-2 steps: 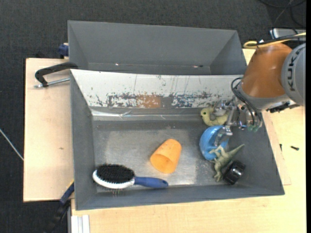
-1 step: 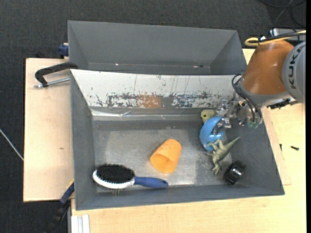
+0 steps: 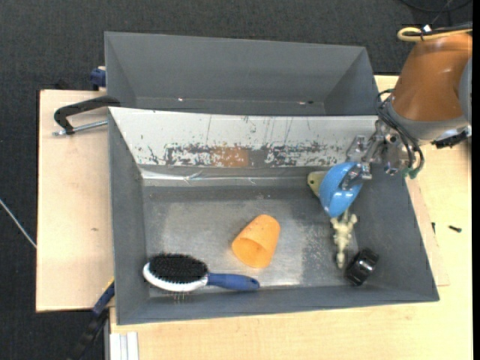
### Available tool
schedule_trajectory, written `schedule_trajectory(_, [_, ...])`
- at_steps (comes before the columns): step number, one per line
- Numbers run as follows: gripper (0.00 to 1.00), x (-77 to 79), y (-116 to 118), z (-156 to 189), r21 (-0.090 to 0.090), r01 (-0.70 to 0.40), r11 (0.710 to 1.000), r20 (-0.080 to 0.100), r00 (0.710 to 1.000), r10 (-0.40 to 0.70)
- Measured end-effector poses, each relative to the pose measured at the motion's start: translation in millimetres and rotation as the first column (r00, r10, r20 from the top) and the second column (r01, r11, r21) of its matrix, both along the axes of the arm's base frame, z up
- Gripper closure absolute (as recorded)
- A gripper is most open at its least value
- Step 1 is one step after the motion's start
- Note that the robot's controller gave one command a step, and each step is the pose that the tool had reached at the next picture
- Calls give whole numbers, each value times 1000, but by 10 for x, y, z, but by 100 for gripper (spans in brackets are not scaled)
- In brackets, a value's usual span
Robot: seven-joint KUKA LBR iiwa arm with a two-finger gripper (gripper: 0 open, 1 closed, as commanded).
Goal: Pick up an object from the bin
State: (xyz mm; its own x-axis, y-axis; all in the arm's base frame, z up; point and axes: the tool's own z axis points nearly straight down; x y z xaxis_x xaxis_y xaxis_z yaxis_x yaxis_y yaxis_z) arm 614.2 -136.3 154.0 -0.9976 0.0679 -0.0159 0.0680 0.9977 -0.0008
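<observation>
The claw [image 3: 361, 169] is a tangle of grey metal and cables under the arm's orange cover [image 3: 433, 77], and from here I cannot tell whether it is apart, together or clamped. Its tip meets the upper right end of a blue thing [image 3: 337, 192] by the bin's [image 3: 124, 223] right wall, toward the back. Where the 2 meet is hard to make out, so I cannot say whether the blue thing is gripped or merely touched. I cannot name its kind either: it is a rounded blue plastic shape with a small yellow piece [image 3: 315, 178] sticking out on its left. The arm itself is cut off at the upper right of the view.

The blue thing's long axis slants from the claw at the upper right down to a rounded end at the lower left. That low end points toward the bin floor.

Just below it lies a small cream figure [image 3: 343, 235], too small to read, stretched front to back. A black thing [image 3: 361, 267] sits in the front right corner, close beside the figure's front end.

Well apart, near the middle of the floor, an orange cup [image 3: 256, 240] lies on its side. Along the front wall rests 1 brush [image 3: 177, 273] with black bristles, a white head and a blue handle pointing right.
</observation>
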Motion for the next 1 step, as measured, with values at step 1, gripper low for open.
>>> schedule_trajectory(1, [100,19,4,56,2,0,1000,-7,1000,0])
